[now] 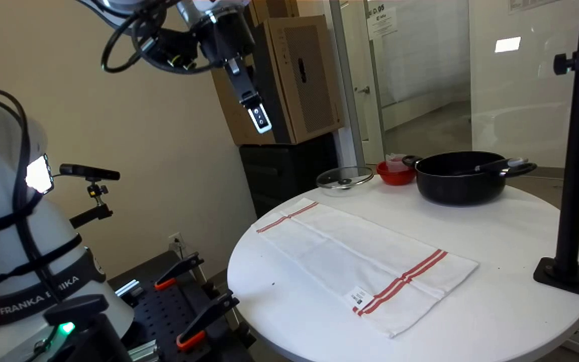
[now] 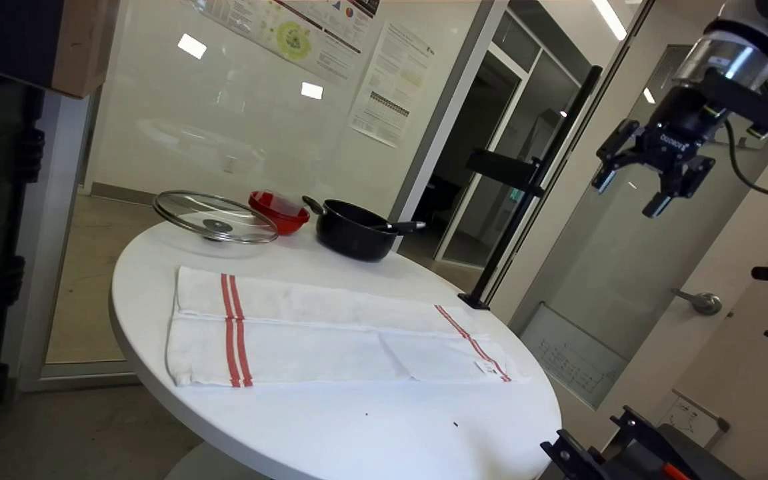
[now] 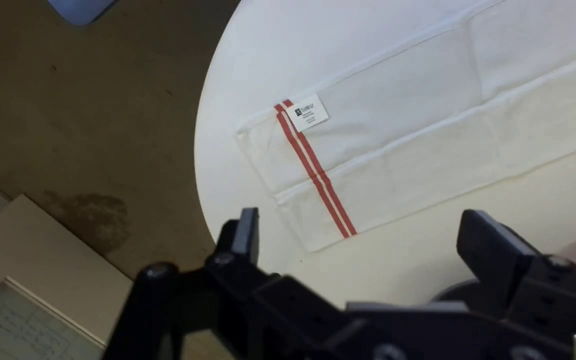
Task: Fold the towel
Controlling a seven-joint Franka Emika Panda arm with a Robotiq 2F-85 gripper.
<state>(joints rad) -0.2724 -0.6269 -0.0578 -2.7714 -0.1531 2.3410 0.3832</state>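
Wrist view: your gripper [image 3: 359, 217] was spread wide, holding nothing; towel [image 3: 418, 125] lay flat on the table [image 3: 223, 160], creased lengthwise. In an exterior view, bowl [image 1: 395, 177] sat between lid [image 1: 345, 179] and pot [image 1: 458, 190], beyond the towel. In an exterior view, you had the gripper well clear of the table, utensil [image 2: 407, 227] over the pot's rim.

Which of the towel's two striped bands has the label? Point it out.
The red band at the end of the towel nearer the black pole: a white label touches it. The other red band, toward the glass lid, shows none.
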